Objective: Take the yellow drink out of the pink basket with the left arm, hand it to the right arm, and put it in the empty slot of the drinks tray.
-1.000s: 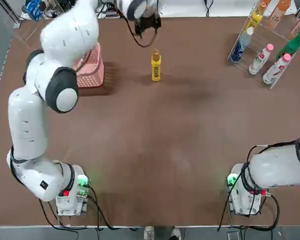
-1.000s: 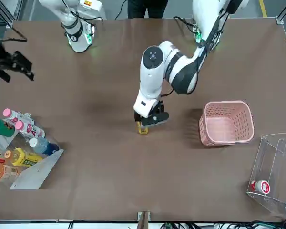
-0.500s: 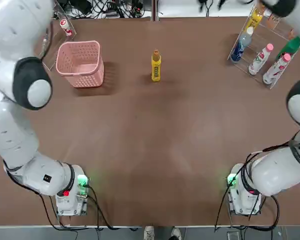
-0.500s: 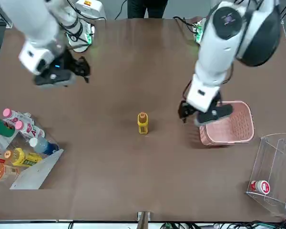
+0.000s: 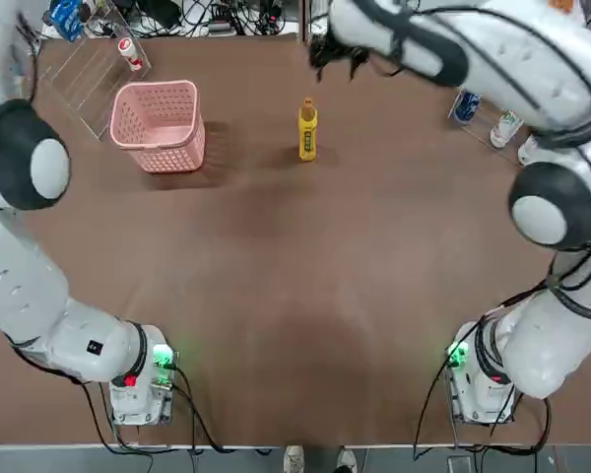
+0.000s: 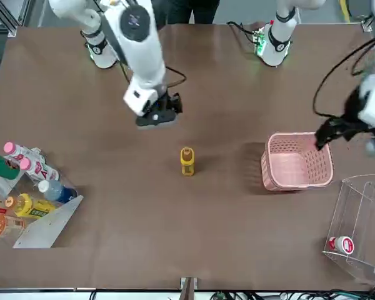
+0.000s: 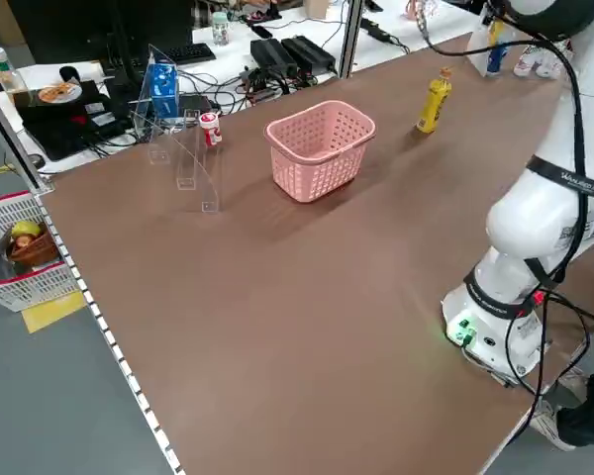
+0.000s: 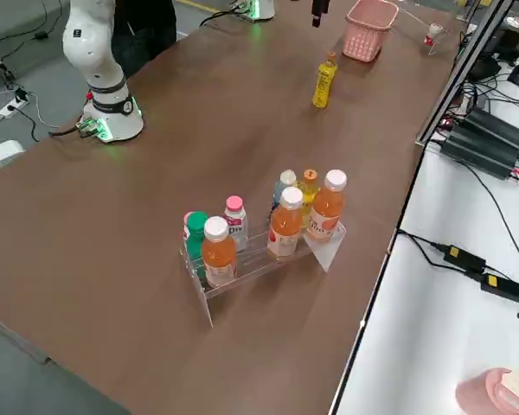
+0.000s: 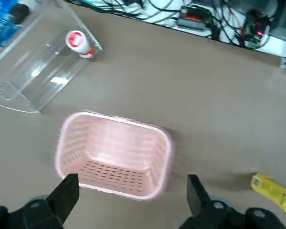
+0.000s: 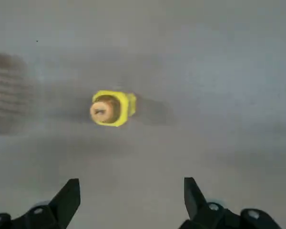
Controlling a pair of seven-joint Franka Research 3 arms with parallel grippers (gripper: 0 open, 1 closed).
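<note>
Since the earlier frame, the right pincer [image 10: 132,202] has moved inward, near the upright yellow drink [image 6: 187,162]; it is wide and holds nothing. The left pincer [image 9: 133,202] is also wide and holds nothing, near the pink basket [image 6: 298,161]. The yellow drink stands on the tabletop [image 6: 175,237], beside the basket, not inside it.

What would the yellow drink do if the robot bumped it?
It might tip over, I think, because the yellow drink is slim and taller than it is wide. Once lying down it could roll a little, but its sides look partly flat, so probably not far. It looks full of yellow, so it may feel heavy for its size.
</note>
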